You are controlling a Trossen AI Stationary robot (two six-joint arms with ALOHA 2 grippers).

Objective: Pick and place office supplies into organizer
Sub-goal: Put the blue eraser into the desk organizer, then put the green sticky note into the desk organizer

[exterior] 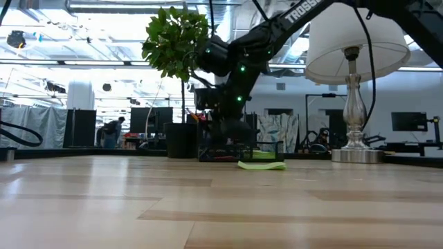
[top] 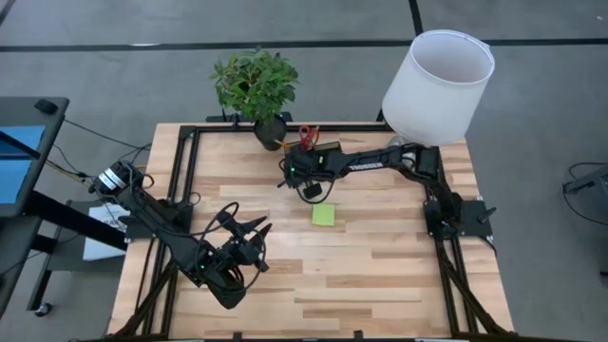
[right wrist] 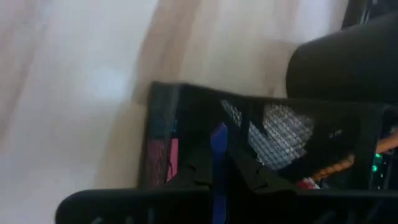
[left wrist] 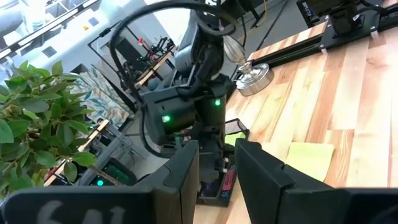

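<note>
Worktop (top: 380, 275) has loads of open wood across the middle and the whole near half, so plenty of room to move there. The crowded bit is the far edge: a plant (top: 255, 84) in a black pot sits around the middle of that edge, and a white-shaded lamp (top: 438, 85) stands at the far right corner.

The organizer (top: 306, 157) sits just in from the far edge, right beside the plant pot, with the red-handled scissors (top: 307, 134) standing up in it. The right gripper (top: 310, 186) reaches across from the right side and is down right at the organizer's near side. From its wrist camera the mesh wall (right wrist: 273, 134) fills the lower right of the view, with a pink piece (right wrist: 171, 159) showing inside and a blue piece (right wrist: 217, 149) between the fingertips, but I honestly can't tell whether its jaws are apart or together.

One lime-green sticky pad (top: 323, 216) lies flat on the bare wood just toward the near side of the right gripper, not touching it.

The left gripper (top: 258, 231) hangs over the left half of the worktop, well apart from the organizer, jaws apart and holding nothing. Its wrist view looks across at the right arm and the sticky pad.
</note>
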